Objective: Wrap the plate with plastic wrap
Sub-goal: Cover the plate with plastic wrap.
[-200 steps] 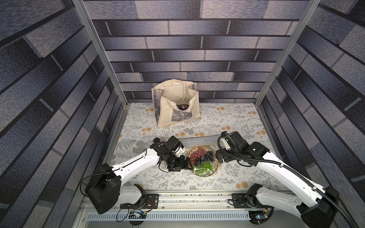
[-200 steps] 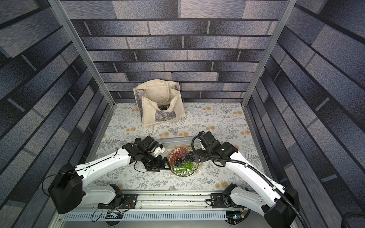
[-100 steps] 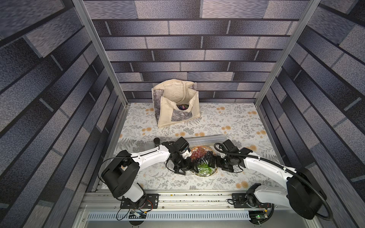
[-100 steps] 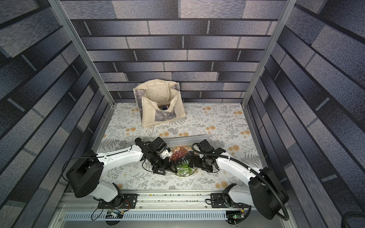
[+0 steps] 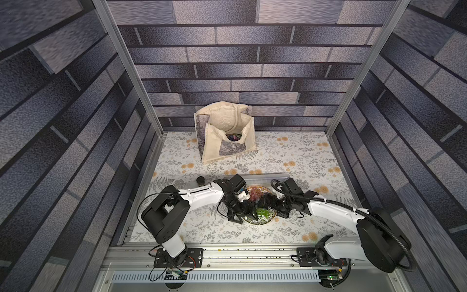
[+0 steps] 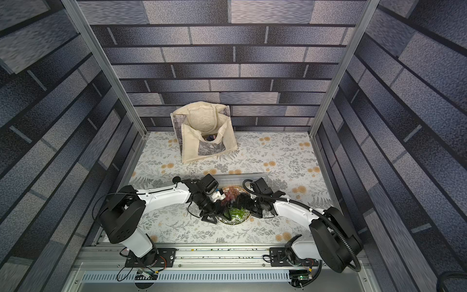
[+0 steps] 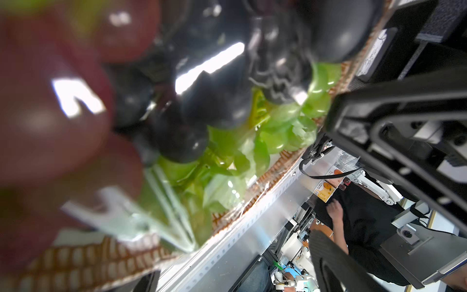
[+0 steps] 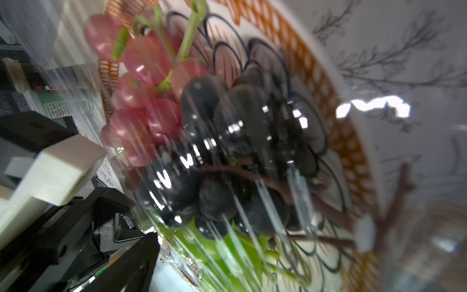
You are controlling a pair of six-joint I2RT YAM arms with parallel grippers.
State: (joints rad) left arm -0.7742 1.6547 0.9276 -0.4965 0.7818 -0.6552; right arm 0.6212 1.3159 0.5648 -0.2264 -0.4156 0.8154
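1. Clear wrap lies glossy over the grapes on the plate — near the front middle of the table.
2. Left gripper and right gripper — both spread wide, low over the plate from either side.

Front centre of table: plate, grapes on it, plastic wrap over them. Just behind, crosswise, the dispenser box — jar to its left. At the back wall: tote bag. Over the plate's left side the left gripper; over its right side the right gripper.
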